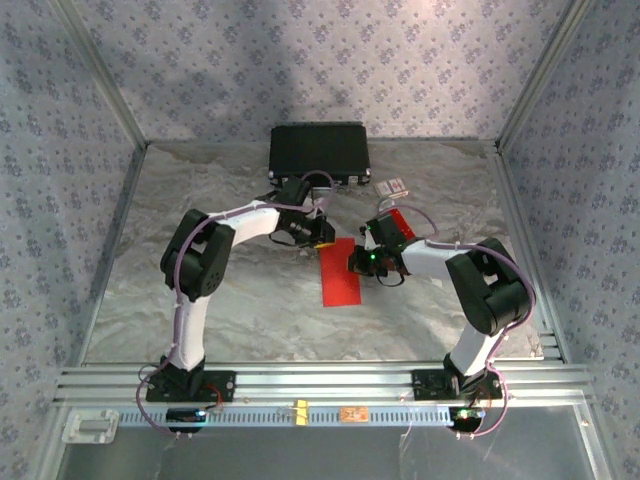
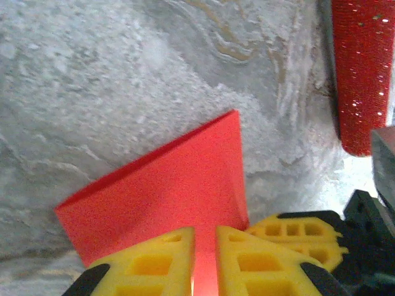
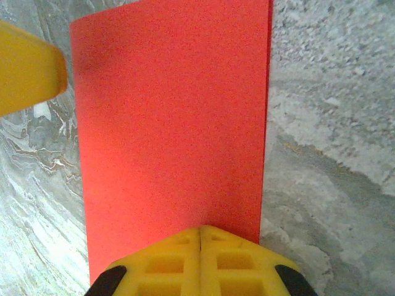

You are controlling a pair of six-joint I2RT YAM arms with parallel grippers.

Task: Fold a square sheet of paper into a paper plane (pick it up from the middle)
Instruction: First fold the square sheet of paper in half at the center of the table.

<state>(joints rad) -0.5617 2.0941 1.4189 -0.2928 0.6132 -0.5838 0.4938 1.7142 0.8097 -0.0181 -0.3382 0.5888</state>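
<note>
The red sheet of paper lies on the table's middle as a long folded rectangle. In the left wrist view one edge of the paper looks raised off the marble. My left gripper sits at the paper's far end; its yellow fingers stand a narrow gap apart over the red surface. My right gripper is at the paper's right long edge, jaws shut tip to tip and resting on the sheet. The left gripper's finger shows beside the far corner.
A black case stands at the back centre. A glittery red tube lies just right of the paper, near the right wrist. A small card lies beside the case. Metal frame rails run along the near edge.
</note>
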